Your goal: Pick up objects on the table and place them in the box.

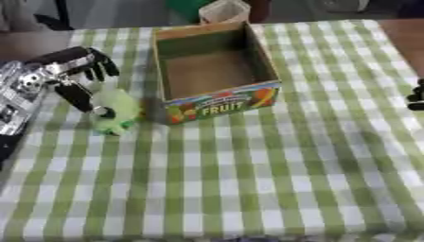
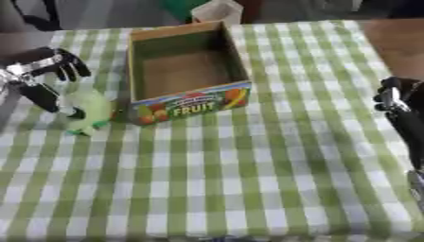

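Note:
A light green fuzzy object (image 1: 120, 112) lies on the checked cloth just left of the box. My left hand (image 1: 73, 71) hovers over it from the left with its fingers spread. The thumb (image 1: 81, 98) reaches down onto the object's left side, while the other fingers (image 1: 101, 66) stay above and behind it. An open cardboard box (image 1: 217, 106) marked FRUIT stands at the upper middle, and its inside looks empty. My right hand (image 2: 396, 100) rests at the right edge with its fingers relaxed, holding nothing.
The green and white checked cloth (image 1: 248, 179) covers the table down to the front edge. Bare brown tabletop (image 1: 404, 35) shows at the far right. A pale bag-like thing (image 1: 224, 10) stands right behind the box.

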`<action>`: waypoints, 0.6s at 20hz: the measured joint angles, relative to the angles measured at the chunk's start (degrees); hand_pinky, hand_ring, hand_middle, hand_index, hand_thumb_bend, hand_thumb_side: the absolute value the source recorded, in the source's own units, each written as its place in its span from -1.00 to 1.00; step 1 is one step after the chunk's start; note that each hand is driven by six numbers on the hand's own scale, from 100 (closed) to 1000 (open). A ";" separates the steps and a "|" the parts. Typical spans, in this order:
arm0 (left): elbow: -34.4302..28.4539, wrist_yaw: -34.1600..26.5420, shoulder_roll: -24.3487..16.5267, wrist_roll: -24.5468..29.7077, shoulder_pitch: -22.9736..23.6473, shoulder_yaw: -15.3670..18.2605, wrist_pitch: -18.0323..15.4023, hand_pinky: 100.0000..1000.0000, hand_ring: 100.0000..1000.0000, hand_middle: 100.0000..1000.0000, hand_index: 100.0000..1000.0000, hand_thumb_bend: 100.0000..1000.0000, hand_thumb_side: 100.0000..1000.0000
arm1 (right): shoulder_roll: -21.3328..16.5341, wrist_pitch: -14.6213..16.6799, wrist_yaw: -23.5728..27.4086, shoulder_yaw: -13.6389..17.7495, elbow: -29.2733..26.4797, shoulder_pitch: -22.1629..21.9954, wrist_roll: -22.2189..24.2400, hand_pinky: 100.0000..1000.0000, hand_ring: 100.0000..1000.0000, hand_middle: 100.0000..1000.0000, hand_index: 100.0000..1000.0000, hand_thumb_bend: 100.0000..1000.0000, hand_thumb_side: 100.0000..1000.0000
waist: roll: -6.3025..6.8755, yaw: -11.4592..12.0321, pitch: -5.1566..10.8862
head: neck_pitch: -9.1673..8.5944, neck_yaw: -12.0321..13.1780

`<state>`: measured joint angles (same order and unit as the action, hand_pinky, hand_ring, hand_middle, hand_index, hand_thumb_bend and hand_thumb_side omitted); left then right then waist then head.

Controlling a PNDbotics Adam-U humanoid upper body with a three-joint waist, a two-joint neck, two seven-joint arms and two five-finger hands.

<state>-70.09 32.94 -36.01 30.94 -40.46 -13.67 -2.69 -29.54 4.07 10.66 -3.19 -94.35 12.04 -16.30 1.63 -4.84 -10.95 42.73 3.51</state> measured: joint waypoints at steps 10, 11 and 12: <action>3.01 1.81 0.75 4.73 -0.39 -0.99 -2.77 -0.01 -0.25 -0.28 -0.05 0.04 -0.94 | 0.00 -0.02 0.00 0.00 0.00 0.00 0.07 0.14 0.15 0.03 0.25 -1.00 -0.08 | 0.02 -0.06 0.04 | 0.00 0.11; 3.01 2.04 0.75 4.63 -0.39 -0.99 -2.76 -0.09 -0.40 -0.46 -0.23 -0.11 -0.94 | 0.00 -0.02 0.00 0.00 0.00 0.00 0.07 0.14 0.15 0.03 0.25 -1.00 -0.08 | 0.02 -0.06 0.04 | -0.01 0.11; 2.99 2.32 0.75 4.38 -0.39 -0.99 -2.71 -0.13 -0.51 -0.60 -0.36 -0.18 -0.95 | 0.00 -0.02 0.00 0.00 0.00 0.00 0.08 0.13 0.15 0.03 0.25 -1.00 -0.08 | 0.02 -0.05 0.05 | -0.01 0.11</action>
<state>-67.10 35.26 -35.25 35.32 -40.85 -14.67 -5.39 -29.54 4.04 10.66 -3.19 -94.35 12.04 -16.22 1.65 -4.89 -10.90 42.73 3.62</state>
